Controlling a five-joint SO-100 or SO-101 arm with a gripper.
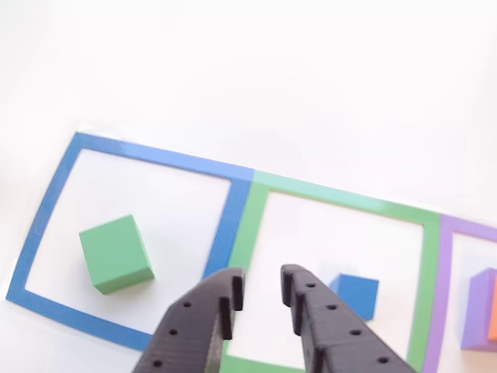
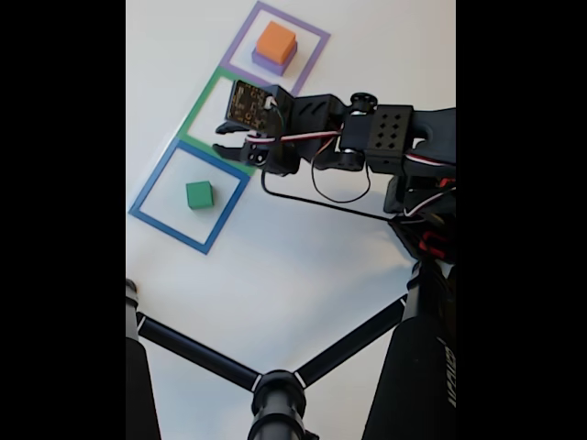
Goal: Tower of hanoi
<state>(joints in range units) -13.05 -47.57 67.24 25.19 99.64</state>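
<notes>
1. The pincer (image 1: 260, 299) hangs spread and empty, a clear gap between its two black fingers, and it touches no block. In the other view it comes in from 3 o'clock, its tips over the tape line shared by the blue outline (image 1: 46, 210) and the green outline (image 1: 342, 200).
2. The green block (image 1: 116, 253) sits alone inside the blue outline, at about 9 o'clock from the fingertips.
3. The blue cube (image 1: 358, 295) sits in the green outline, just at 3 o'clock of the right finger and partly hidden behind it.
4. In the fixed view the orange block (image 2: 275, 40) rests on the purple block (image 2: 267, 63), inside the purple outline (image 2: 316, 37) at 12 o'clock on the white surface (image 2: 303, 266).
5. The blocks look matte, stiff and light, so a moderate squeeze should hold them without crushing.
6. Flat parallel sides give good purchase; taking hold across two opposite faces, fingers square to them, is likely safest. A corner grip would probably twist the block out.
7. The blue cube is the smallest, so it leaves least margin for a misaligned close.
</notes>
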